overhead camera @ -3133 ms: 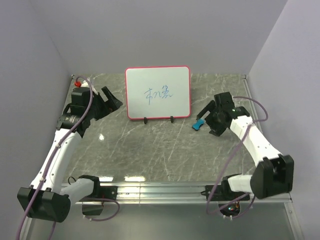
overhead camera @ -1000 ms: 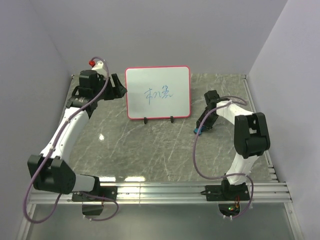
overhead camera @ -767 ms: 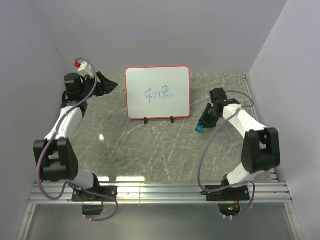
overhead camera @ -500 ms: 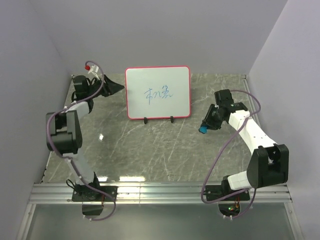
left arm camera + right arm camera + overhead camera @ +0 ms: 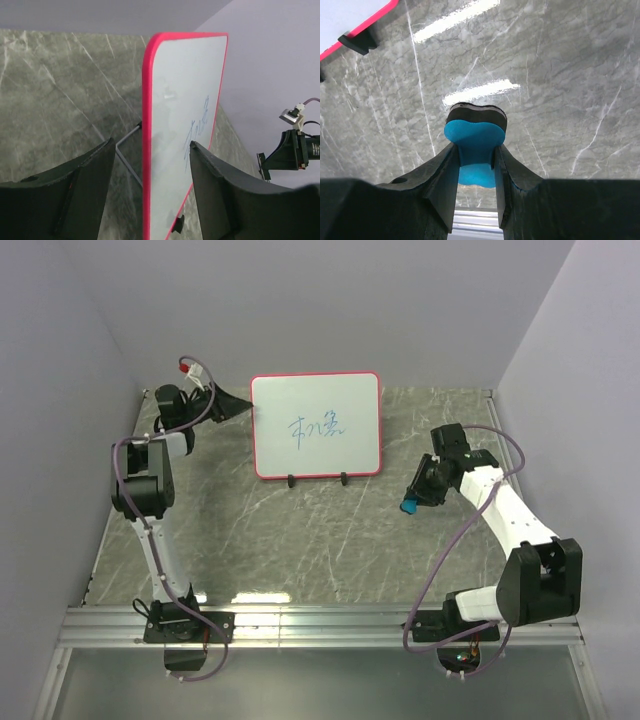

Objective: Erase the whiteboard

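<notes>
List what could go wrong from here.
The left gripper straddles the left edge of the whiteboard with jaws open; the board stands on small feet, so a bump could tip it. The right gripper pinches the eraser by a narrow part; wiping pressure may twist it loose or push an unsteadied board backward.

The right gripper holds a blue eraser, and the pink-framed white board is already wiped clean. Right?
Not clean: the top view shows blue handwriting at the centre of the pink-framed white board. The right gripper does hold the blue eraser.
</notes>
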